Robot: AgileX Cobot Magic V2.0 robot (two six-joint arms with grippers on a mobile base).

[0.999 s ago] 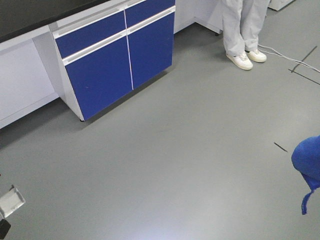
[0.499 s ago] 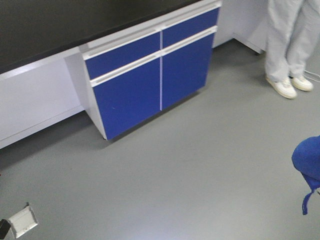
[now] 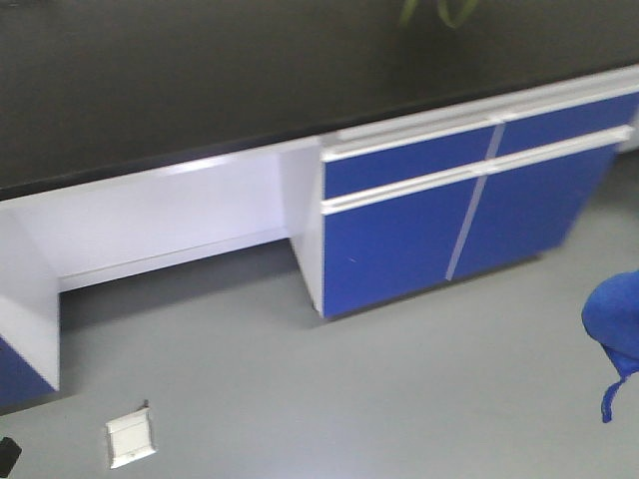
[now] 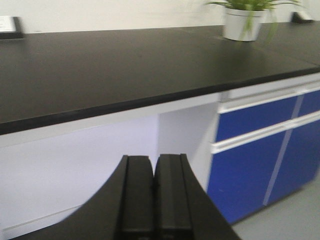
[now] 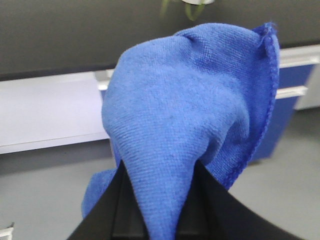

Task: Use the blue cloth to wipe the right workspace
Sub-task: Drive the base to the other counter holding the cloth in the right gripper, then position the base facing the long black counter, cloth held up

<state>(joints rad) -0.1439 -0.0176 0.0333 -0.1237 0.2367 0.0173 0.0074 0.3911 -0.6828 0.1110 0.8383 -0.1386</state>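
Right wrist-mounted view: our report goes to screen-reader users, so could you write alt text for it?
A blue cloth, bunched and clamped in the right gripper, fills most of the frame, draping over its black fingers. Behind it runs a black countertop with white panels and a blue cabinet beneath, above grey floor.

blue cabinet (image 3: pixel 429 239) shifted right | black countertop (image 3: pixel 200 80) now fills top | white floor plate (image 3: pixel 131 439) moved rightward

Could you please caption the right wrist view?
Right gripper holds the bunched blue cloth, facing a black-topped bench.
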